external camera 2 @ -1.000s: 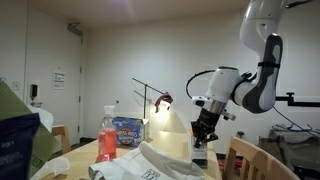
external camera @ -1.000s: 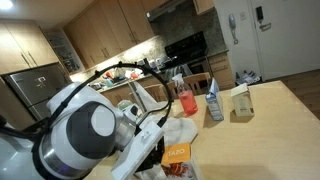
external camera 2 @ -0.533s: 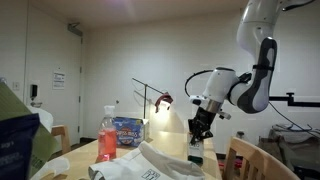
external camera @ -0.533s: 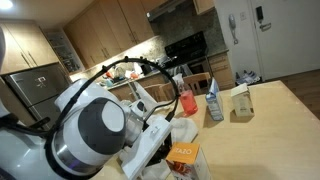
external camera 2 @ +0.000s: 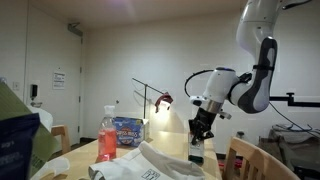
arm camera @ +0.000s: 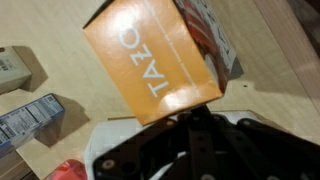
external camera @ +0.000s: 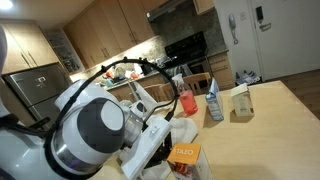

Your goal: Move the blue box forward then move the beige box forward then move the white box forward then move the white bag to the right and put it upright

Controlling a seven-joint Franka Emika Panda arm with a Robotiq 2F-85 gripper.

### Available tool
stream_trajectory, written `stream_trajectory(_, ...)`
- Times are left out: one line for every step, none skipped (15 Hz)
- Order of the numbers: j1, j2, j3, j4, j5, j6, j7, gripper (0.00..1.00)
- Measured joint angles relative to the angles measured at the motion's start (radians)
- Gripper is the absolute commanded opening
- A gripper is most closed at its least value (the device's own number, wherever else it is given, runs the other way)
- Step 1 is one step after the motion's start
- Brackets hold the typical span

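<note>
My gripper (arm camera: pixel 163 122) comes in from the bottom of the wrist view. Its jaws stand close together at the lower edge of an orange TAZO box (arm camera: pixel 152 55), which hangs tilted over the table and hides the tips. The orange box (external camera: pixel 179 153) and the gripper (external camera 2: pixel 199 137) also show in the exterior views. A blue box (arm camera: pixel 22 122) and a beige box (arm camera: pixel 14 66) lie at the left of the wrist view. They stand upright further off in an exterior view, blue box (external camera: pixel 214 101) and beige box (external camera: pixel 241 101). A crumpled white bag (external camera: pixel 182 129) lies under the gripper.
A red bottle (external camera: pixel 187 98) stands beside the blue box and also shows in an exterior view (external camera 2: pixel 108 136). The wooden table (external camera: pixel 270 140) runs to the right. A chair back (external camera 2: pixel 245 157) stands at the table edge. Kitchen cabinets are behind.
The arm shifted a little a second ago, and the gripper with the orange box moved slightly sideways. Nothing has moved in the last half second.
</note>
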Motion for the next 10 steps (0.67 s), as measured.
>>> stream_trajectory(0.022, 0.000, -0.019, 0.000, 0.000, 0.000, 0.000, 0.00)
stream_trajectory(0.045, 0.000, -0.039, 0.000, -0.001, 0.000, 0.000, 0.00)
stream_trajectory(0.065, -0.001, -0.055, -0.003, -0.004, 0.000, 0.000, 0.00)
stream_trajectory(0.085, -0.001, -0.068, -0.008, -0.006, 0.001, 0.000, 0.00)
stream_trajectory(0.105, -0.001, -0.081, -0.015, -0.009, 0.003, 0.000, 0.00)
stream_trajectory(0.125, -0.002, -0.094, -0.022, -0.011, 0.006, 0.000, 0.00)
stream_trajectory(0.147, -0.003, -0.110, -0.031, -0.012, 0.010, 0.000, 0.00)
stream_trajectory(0.171, -0.004, -0.127, -0.040, -0.012, 0.015, 0.000, 0.00)
stream_trajectory(0.194, -0.006, -0.144, -0.049, -0.013, 0.022, 0.000, 0.00)
stream_trajectory(0.216, -0.007, -0.163, -0.059, -0.014, 0.030, 0.000, 0.00)
